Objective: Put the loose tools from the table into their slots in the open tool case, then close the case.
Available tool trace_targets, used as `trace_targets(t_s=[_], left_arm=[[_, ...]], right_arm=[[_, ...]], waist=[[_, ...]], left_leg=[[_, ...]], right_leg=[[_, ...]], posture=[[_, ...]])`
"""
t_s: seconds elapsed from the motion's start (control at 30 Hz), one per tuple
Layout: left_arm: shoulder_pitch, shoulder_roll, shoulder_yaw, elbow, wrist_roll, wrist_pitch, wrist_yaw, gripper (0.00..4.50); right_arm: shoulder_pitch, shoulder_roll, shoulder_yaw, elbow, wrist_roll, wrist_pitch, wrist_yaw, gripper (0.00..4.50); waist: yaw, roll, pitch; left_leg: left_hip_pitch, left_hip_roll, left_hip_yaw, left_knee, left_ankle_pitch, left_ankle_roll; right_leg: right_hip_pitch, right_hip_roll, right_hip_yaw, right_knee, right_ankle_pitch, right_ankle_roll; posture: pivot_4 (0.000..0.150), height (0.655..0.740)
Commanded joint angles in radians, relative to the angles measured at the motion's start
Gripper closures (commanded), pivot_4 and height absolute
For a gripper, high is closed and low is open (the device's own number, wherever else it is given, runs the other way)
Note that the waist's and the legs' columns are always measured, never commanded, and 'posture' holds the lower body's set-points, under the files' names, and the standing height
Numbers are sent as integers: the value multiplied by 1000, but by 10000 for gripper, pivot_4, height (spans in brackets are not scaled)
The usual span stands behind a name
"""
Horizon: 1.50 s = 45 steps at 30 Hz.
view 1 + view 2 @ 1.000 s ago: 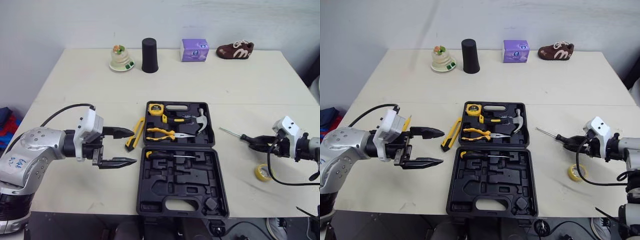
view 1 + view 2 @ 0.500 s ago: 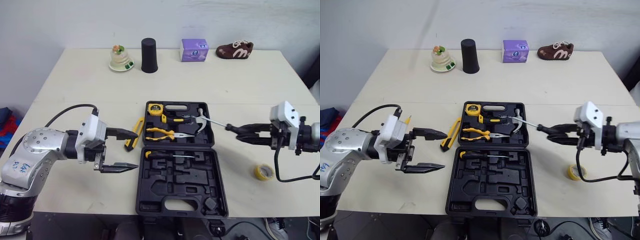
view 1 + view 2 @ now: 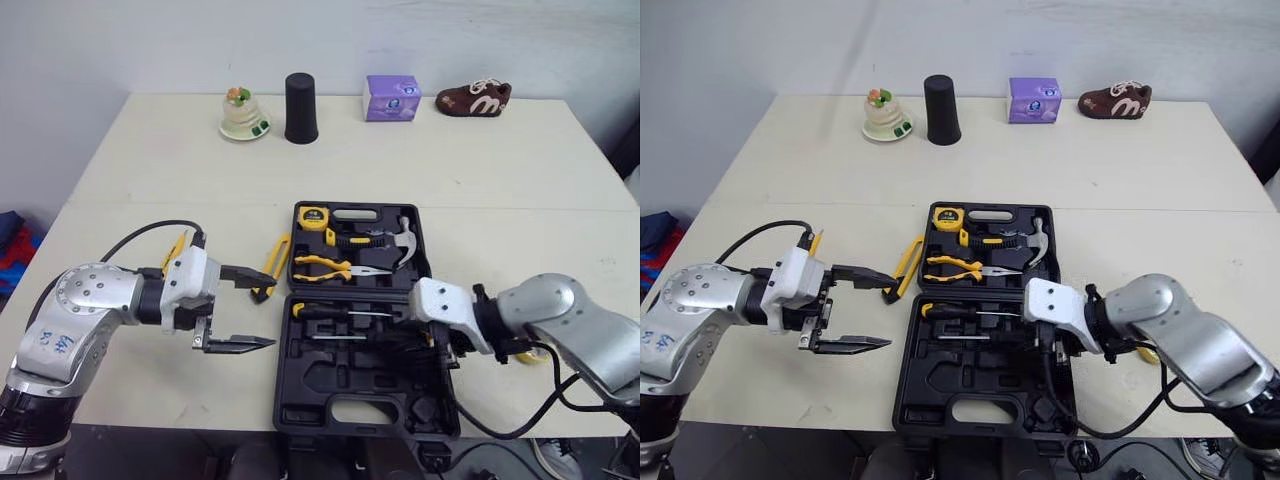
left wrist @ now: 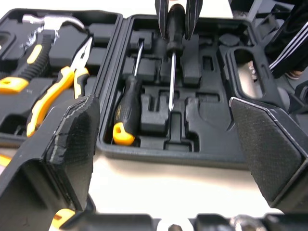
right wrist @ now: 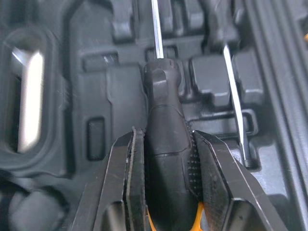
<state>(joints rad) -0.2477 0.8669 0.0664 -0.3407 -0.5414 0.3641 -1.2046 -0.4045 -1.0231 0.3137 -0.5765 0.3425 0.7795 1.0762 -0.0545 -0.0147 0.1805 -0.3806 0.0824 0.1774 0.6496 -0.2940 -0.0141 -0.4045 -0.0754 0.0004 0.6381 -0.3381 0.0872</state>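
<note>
The open black tool case (image 3: pixel 440 330) lies in the middle of the table. Its far half holds a tape measure (image 3: pixel 315 215), a hammer (image 3: pixel 405 240) and pliers (image 3: pixel 330 265). One screwdriver with a yellow-ended handle (image 4: pixel 126 108) lies in a slot of the near half. My right gripper (image 5: pixel 166 134) is shut on a black-handled screwdriver (image 5: pixel 163 115), low over the near half (image 3: pixel 345 337), shaft pointing left beside the slotted one. My left gripper (image 3: pixel 265 308) is open, just left of the case. A yellow utility knife (image 3: pixel 272 262) lies on the table by its upper finger.
A yellow tape roll (image 3: pixel 1148 353) lies right of the case, partly hidden by my right arm. A small yellow item (image 3: pixel 815 242) lies by my left wrist. Along the far edge stand a figurine on a plate (image 3: pixel 243 115), a black cup (image 3: pixel 299 108), a purple box (image 3: pixel 390 98) and a brown shoe (image 3: pixel 473 98).
My right gripper carried the black-handled screwdriver from the table's right side leftward over the case's near half. My left gripper edged slightly toward the case, still open.
</note>
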Motion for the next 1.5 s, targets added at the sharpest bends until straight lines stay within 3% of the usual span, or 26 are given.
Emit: trace_targets(t_s=[0.03, 0.43, 0.93, 1.23, 1.27, 1.43, 1.5], left_arm=[[20, 15, 14, -35, -3, 10, 7, 0], [64, 20, 24, -76, -11, 33, 32, 0], [46, 17, 13, -47, -2, 22, 18, 0], [34, 11, 1, -35, 5, 17, 16, 0], [32, 10, -1, -33, 6, 16, 17, 0], [30, 9, -2, -35, 6, 19, 20, 0], [38, 11, 4, -34, 5, 19, 21, 0]], right_arm=[[-17, -4, 16, -3, -64, -12, -29, 34296], [-56, 33, -74, -5, 71, 54, 18, 34296], [-26, -24, 5, 26, -70, -39, 31, 34296], [-13, 3, 9, 55, -121, -46, 4, 34296], [-12, 0, 8, 56, -125, -57, 9, 24073], [5, 32, -85, 67, -60, -137, 30, 1149], [36, 10, -106, 118, -110, -310, 53, 1149]], waist=[[0, -1, 0], [-1, -4, 0], [-1, -4, 0], [0, -5, -1], [0, -5, -1], [1, -6, -1], [2, -6, -1]], left_leg=[[-3, 0, 0, 1, 0, 0], [-7, 1, -1, 9, 0, 3], [-8, 0, 0, 10, -1, 4], [-8, 0, 0, 11, -1, 4], [-8, 0, 0, 11, -1, 4], [-8, 0, 0, 12, -1, 4], [-9, 0, 0, 12, -1, 4]], right_leg=[[-3, 1, 0, 1, 0, 0], [-7, 3, 1, 9, 1, 1], [-7, 3, 0, 9, 1, 1], [-7, 4, 0, 9, 1, 1], [-7, 4, 0, 9, 1, 1], [-7, 4, -1, 9, 1, 1], [-7, 4, -1, 9, 1, 1]], posture=[[1500, 7400], [1500, 7400], [1500, 7400], [1500, 7400], [1500, 7400], [1500, 7400], [1500, 7400]])
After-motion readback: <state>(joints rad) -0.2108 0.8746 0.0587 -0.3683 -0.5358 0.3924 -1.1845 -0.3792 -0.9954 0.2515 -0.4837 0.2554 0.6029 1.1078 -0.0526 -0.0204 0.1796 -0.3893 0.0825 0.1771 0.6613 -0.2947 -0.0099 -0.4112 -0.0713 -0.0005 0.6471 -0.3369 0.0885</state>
